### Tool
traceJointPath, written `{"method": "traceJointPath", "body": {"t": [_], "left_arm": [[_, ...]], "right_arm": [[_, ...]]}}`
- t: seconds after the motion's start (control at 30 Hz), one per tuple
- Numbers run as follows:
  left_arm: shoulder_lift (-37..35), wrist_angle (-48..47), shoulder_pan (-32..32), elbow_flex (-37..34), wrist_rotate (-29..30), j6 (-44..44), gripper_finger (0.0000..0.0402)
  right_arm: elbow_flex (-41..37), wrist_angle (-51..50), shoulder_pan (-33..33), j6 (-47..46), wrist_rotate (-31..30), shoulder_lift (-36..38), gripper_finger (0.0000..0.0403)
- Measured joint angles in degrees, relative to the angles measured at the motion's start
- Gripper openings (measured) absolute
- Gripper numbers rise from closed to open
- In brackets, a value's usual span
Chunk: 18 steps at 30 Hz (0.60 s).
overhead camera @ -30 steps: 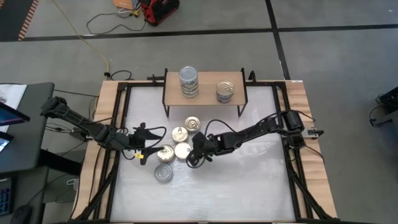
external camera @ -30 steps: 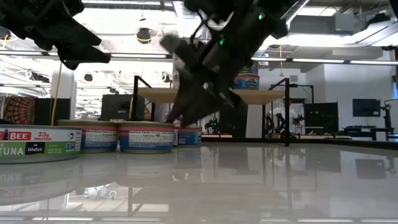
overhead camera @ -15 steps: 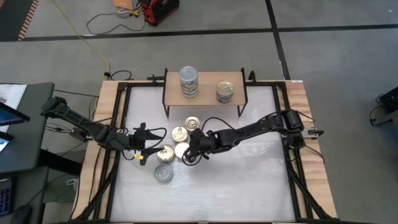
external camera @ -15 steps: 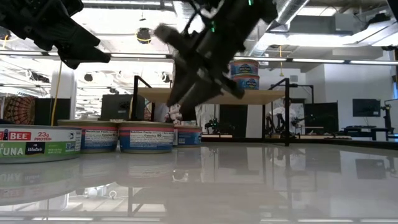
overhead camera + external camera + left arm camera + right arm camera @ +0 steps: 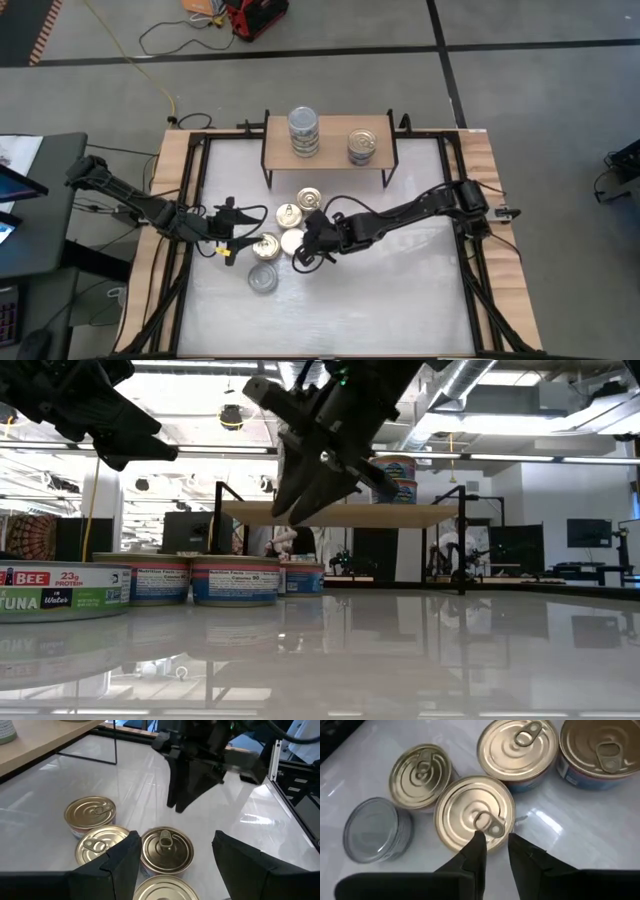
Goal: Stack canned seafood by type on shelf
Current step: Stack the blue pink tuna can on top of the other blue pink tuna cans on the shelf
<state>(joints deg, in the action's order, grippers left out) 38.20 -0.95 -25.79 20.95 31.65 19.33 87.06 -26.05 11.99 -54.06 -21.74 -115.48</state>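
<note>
**5 tins still on the table, right gripper poised over one**

5 tins sit clustered on the table [image 5: 400, 290] at 6 o'clock from the shelf [image 5: 330, 143], which already carries 2 stacks. The right gripper [image 5: 494, 851] hangs just above a gold-lidded tin [image 5: 474, 812], fingers narrowly parted beside its pull tab and holding nothing. The left gripper [image 5: 175, 855] waits at 9 o'clock of the cluster, jaws spread and empty. Likely risk: with neighbours touching at 12 o'clock, narrow fingers may land on the lid or tab rather than the rim, skidding the tin into the silver tin [image 5: 375, 830].
</note>
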Motion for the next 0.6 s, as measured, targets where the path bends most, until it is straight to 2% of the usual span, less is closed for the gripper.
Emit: {"method": "traceJointPath", "body": {"t": [0.17,0.3,0.6], "left_arm": [[0.00,0.63,0.01,0.00,0.12,-0.28,0.0233],[0.01,0.55,0.01,0.00,-0.03,-0.24,0.0233],[-0.02,0.48,0.00,0.00,-1.39,-0.27,0.0233]], "right_arm": [[3.41,-1.43,-0.28,-0.11,0.69,-5.15,0.0107],[8.47,-7.41,-0.50,0.32,-0.08,-8.53,0.0107],[10.41,-13.45,-0.46,-0.60,-0.68,-9.76,0.0107]]}}
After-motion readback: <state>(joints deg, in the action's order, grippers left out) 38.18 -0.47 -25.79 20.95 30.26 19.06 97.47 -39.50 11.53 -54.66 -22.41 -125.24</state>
